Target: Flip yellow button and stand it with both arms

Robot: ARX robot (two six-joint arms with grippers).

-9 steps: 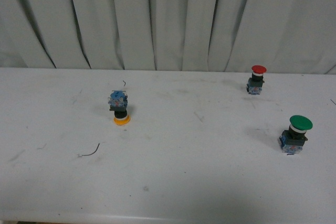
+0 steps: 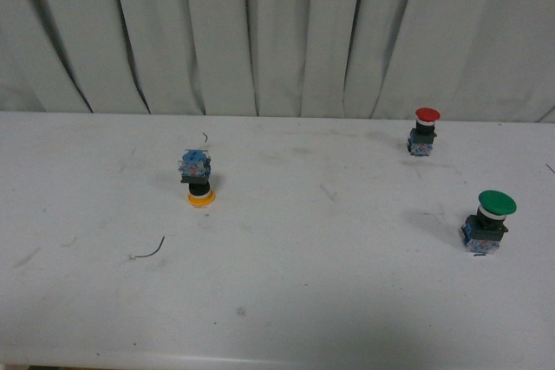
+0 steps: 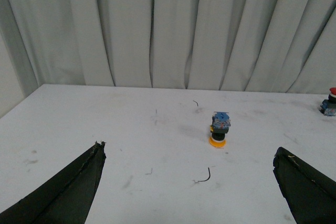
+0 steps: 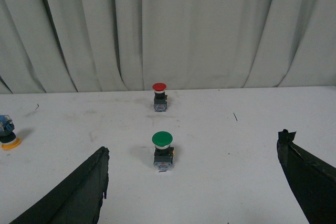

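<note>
Saw only two dark wedges of the left gripper [image 3: 189, 149] in the left wrist view, both fingers [image 3: 65, 192] cropped by the frame edge. Same with the right gripper [image 4: 194, 142] in the right wrist view, fingers [image 4: 73, 195] chopped off likewise. Lost part of the red button [image 3: 329, 103] to the left wrist frame's edge, and part of the yellow button [image 4: 6, 135] to the right wrist frame's edge. Could not read any marking on the blue base of the yellow button in the front view, too small and soft. Could not identify the thin dark curl [image 2: 149, 251] at lower left of the front frame, nor the smaller squiggle [image 2: 205, 137] above it, left of centre
</note>
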